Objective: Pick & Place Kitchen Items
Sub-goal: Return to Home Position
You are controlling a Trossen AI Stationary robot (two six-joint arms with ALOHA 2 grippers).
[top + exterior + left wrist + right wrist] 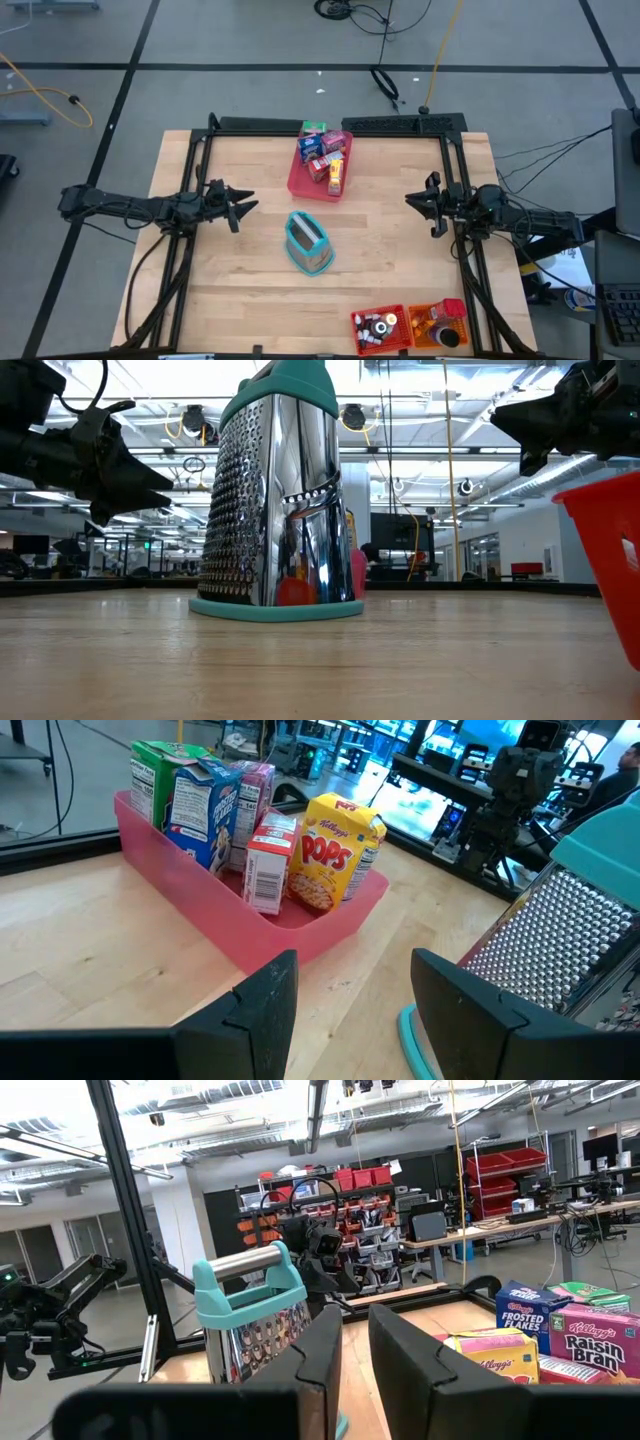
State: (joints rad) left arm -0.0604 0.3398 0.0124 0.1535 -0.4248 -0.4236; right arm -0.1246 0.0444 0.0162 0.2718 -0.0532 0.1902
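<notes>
A wooden table (400,290) carries the scene, with a teal-handled steel grater (307,243) standing upright at its middle. The left arm reaches in level from the grater's left, and the left gripper (240,208) hangs above the boards well apart from it, fingers spread and holding nothing. Opposite, on the grater's right and equally clear of it, the right gripper (425,213) hovers with a narrow gap between its fingers, also empty.

Behind the grater, seen from the low camera, a pink tray (296,182) lies near it but not touching. In front of the grater and off to its right, a red bin (352,330) and an orange bin (414,335) sit side by side at the table's edge.

The kitchen items are split between these holders. Upright in the tray stand a green box (150,780), a blue cereal box (200,810), a pink box (255,785), a small red carton (268,860) and a yellow Pops box (335,850). Small white and dark pieces (380,325) fill the red bin; what lies in the orange one cannot be made out.
</notes>
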